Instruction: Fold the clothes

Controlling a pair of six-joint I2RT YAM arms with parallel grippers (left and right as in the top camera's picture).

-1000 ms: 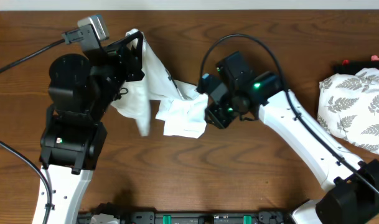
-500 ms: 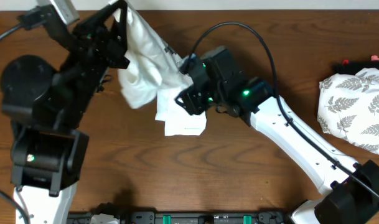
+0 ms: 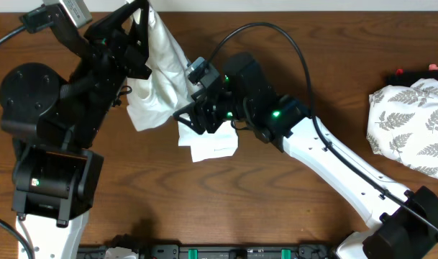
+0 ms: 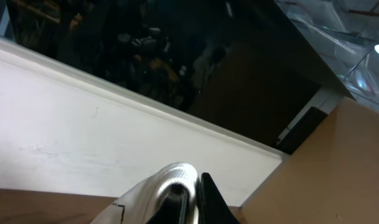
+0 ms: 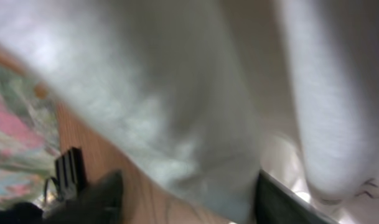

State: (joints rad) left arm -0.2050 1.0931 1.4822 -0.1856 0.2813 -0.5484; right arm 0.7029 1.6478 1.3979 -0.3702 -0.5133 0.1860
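Observation:
The clothes, a white T-shirt [image 3: 161,79], hang from my raised left gripper [image 3: 141,13] at the back left. The shirt's lower part [image 3: 213,146] rests crumpled on the brown table. In the left wrist view the white cloth [image 4: 170,183] wraps over one finger, and the left gripper [image 4: 192,196] is shut on it. My right gripper [image 3: 192,115] sits low against the hanging cloth, just right of it. In the right wrist view its dark fingers [image 5: 282,202] stand wide apart and blurred white cloth [image 5: 195,112] fills the space between and beyond them, so the right gripper [image 5: 189,193] is open.
A bundle of white cloth with a grey leaf print [image 3: 413,122] lies at the table's right edge, with something red [image 3: 400,73] behind it. A black cable [image 3: 276,36] arcs over the right arm. A dark rail [image 3: 219,252] runs along the front edge.
My left arm has lifted the shirt higher and toward the back. The right gripper has moved left, from the crumpled part on the table to the hanging cloth.

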